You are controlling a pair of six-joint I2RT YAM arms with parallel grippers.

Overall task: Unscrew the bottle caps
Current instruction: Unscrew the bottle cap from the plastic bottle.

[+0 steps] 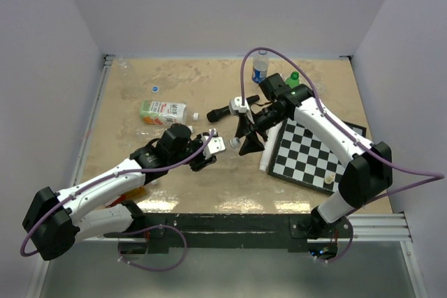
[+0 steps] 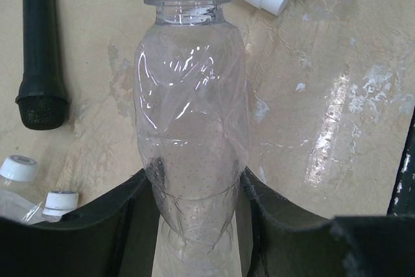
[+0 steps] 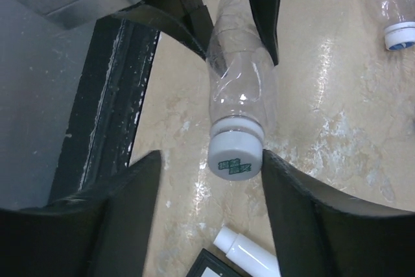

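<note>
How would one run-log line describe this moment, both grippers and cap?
left gripper: shut on clear bottle | right gripper: open around white cap | white cap: on bottle

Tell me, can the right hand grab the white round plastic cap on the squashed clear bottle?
Probably yes. The white round plastic cap sits inside the open right hand, with nothing in between, while the left hand grips the squashed clear plastic bottle.

Tan, mottled surface (image 1: pixel 209 190) bearing a chessboard (image 1: pixel 307 153) at right, a white tube (image 1: pixel 267 153) beside it, a black microphone (image 1: pixel 220 112) at centre, a labelled bottle (image 1: pixel 162 112) lying at left, a loose blue cap (image 1: pixel 155 88) behind it
</note>
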